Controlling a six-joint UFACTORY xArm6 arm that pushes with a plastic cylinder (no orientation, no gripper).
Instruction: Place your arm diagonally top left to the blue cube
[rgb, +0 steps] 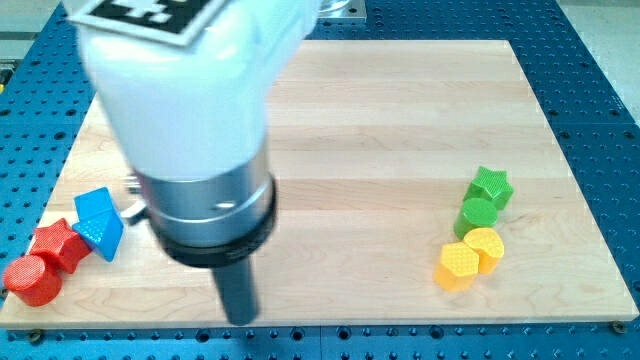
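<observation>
My tip (239, 320) touches the wooden board (400, 110) near the view's bottom edge, below the large white and silver arm body (190, 120). A blue block (99, 222) with angled faces lies at the view's left. I cannot tell whether it is a cube or one of two blue pieces. My tip is well to the right of it and lower in the view, not touching it. The arm body hides the board behind it.
A red star (60, 243) and a red cylinder (31, 281) sit just left of and below the blue block. At the view's right are a green star (490, 186), a green block (477, 214) and two yellow blocks (486, 247) (456, 267).
</observation>
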